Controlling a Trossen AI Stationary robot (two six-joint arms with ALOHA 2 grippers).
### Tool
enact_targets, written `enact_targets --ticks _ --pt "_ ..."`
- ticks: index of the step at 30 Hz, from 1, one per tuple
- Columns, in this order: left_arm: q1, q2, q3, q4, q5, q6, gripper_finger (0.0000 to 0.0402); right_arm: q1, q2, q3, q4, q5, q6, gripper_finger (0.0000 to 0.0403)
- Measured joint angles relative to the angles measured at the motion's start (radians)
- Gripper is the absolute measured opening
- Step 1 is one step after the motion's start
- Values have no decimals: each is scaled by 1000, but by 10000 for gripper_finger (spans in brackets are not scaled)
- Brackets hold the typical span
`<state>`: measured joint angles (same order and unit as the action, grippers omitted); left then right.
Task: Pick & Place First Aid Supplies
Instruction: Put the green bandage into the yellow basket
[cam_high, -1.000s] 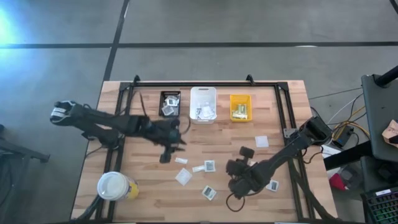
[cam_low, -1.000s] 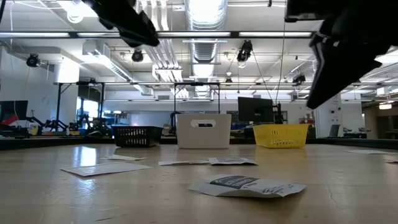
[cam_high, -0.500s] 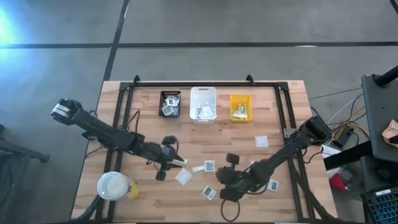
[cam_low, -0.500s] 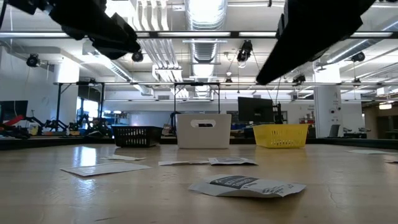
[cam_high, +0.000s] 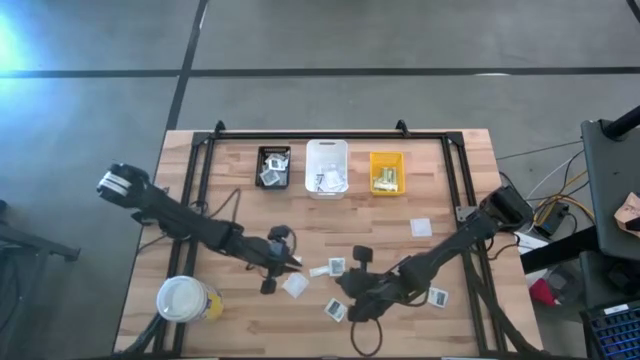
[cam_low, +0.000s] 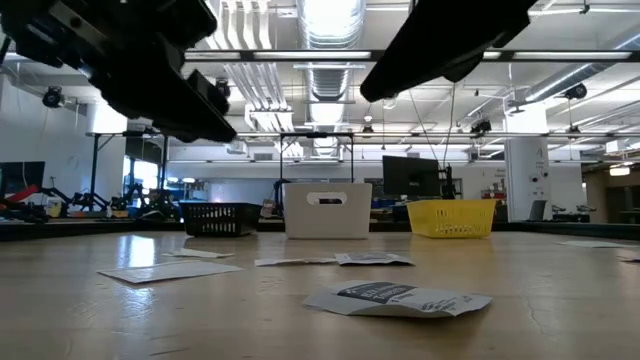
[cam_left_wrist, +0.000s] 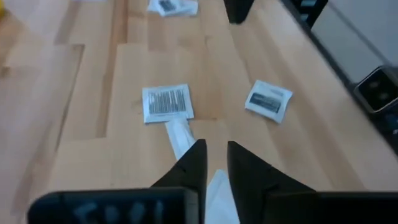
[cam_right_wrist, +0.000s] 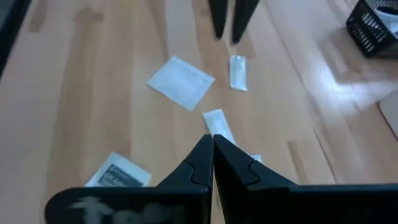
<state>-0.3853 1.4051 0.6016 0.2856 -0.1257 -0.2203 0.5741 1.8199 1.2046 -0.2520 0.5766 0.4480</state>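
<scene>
Packets (cam_high: 294, 284) lie scattered flat on the table (cam_high: 455, 180), most near its middle and front, apart from the three bins: black (cam_high: 273, 166), white (cam_high: 326, 167) and yellow (cam_high: 387, 172). The left claw (cam_high: 286, 262) hangs over a narrow strip (cam_left_wrist: 178, 135), its fingers (cam_left_wrist: 194, 163) a small gap apart and gripping nothing. The right claw (cam_high: 345, 283) hovers well above other packets with fingers pressed together, empty. A lidded cup (cam_high: 183, 298) stands at the table's front left.
</scene>
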Motion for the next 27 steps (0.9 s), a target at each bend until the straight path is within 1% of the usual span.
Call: enact_targets --ticks 4,7,10,14,20,24,27 --pt "0 112 60 -2 0 29 25 -20 19 -5 0 -1 -4 8" --pt "1 172 93 -6 0 49 5 -30 41 -6 -1 -25 -5 8" --pt "1 201 106 -7 -2 45 4 -33 48 -12 0 -62 -7 8" --pt "1 221 107 14 -13 27 1 -36 51 -23 12 -80 -21 8" --pt "6 287 108 101 -54 8 1 -51 51 -84 195 -81 -130 8" --pt "8 341 108 175 -55 -18 0 -66 51 -120 265 -83 -135 8" --pt "8 366 107 210 -54 -19 0 -79 51 -138 270 -88 -117 8"
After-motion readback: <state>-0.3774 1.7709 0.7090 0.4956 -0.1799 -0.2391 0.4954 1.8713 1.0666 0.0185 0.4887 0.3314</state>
